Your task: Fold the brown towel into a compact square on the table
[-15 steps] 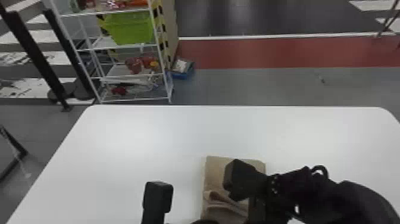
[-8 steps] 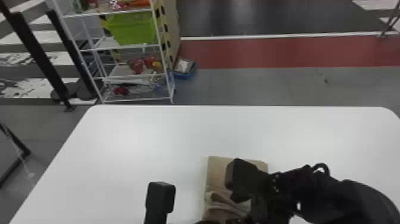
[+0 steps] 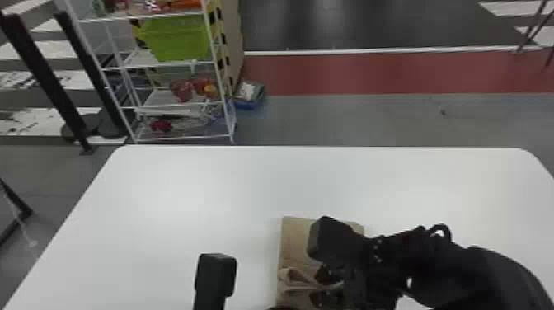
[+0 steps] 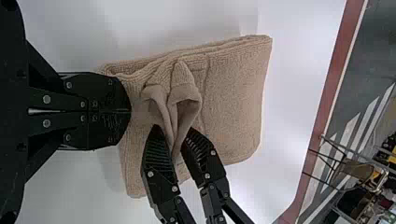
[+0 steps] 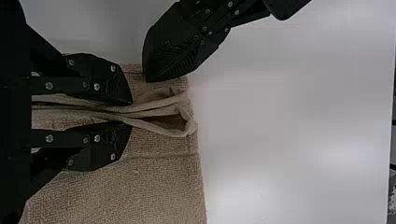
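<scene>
The brown towel (image 3: 293, 243) lies folded on the white table, with a raised, looped fold on top. In the head view my left gripper's fingers are out of sight; my right gripper (image 3: 323, 286) is over the towel's right part. The left wrist view has my left gripper (image 4: 130, 111) shut, its tips over one end of the towel (image 4: 233, 98); whether it pinches cloth I cannot tell. My right gripper (image 5: 131, 113) is open, its fingers on either side of the raised fold (image 5: 159, 112).
The table (image 3: 173, 198) extends around the towel. The right arm (image 3: 465, 272) stretches over its right side, and a black block (image 3: 215, 274) of the left arm stands left of the towel. Beyond the far edge is a white shelf rack (image 3: 181, 138) with a green bin (image 3: 177, 39).
The right gripper's fingers now show beside the raised fold, where earlier they were mostly hidden. The left arm's black block and the right arm's upper part have hardly moved.
</scene>
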### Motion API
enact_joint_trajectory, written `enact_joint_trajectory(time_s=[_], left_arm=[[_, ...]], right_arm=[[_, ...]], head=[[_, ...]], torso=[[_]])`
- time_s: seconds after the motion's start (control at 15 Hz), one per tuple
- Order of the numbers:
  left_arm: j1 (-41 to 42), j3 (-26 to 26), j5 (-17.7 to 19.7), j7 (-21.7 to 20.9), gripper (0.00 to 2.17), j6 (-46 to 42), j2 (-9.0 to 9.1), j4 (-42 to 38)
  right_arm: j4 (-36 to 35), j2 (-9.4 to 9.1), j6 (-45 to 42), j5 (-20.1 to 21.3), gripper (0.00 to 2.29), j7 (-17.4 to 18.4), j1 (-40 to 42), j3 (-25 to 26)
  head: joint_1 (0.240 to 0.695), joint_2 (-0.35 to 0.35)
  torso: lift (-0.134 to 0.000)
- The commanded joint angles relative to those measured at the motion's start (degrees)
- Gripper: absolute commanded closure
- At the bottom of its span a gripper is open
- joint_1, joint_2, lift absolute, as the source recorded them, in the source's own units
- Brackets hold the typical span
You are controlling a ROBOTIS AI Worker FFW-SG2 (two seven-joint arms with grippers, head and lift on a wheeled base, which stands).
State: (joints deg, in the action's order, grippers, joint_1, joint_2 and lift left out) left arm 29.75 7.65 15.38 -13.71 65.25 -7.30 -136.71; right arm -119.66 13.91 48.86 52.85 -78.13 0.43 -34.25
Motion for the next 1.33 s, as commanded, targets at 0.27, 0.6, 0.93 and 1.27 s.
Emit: enact_joint_trajectory(time_s=[0.27, 0.6, 0.93, 1.27], left_arm=[[0.22, 0.35, -0.18, 0.26, 2.01, 1.15, -0.09, -0.66], [0.22, 0.62, -0.18, 0.44, 2.01, 1.51, -0.09, -1.19], [1.98, 0.44, 0.09, 0.26, 2.01, -0.60, -0.09, -4.44], [1.98, 1.41, 0.62, 0.53, 2.01, -4.29, 0.00, -5.23]], right_arm=[[-2.77, 0.50, 2.08, -0.46, 0.89, -0.19, 0.27, 2.08], [-2.59, 0.50, 2.08, -0.55, 1.45, -0.19, -0.34, 1.73], [-3.12, 0.94, 3.13, -1.61, 1.59, -0.19, -1.75, 3.84], [-3.47, 1.21, 3.13, -2.31, 1.59, -0.19, -1.84, 4.81]], head=[[0.695, 0.073], [0.695, 0.059], [0.695, 0.052], [0.695, 0.020]], torso=[[-0.123], [-0.123], [-0.123], [-0.123]])
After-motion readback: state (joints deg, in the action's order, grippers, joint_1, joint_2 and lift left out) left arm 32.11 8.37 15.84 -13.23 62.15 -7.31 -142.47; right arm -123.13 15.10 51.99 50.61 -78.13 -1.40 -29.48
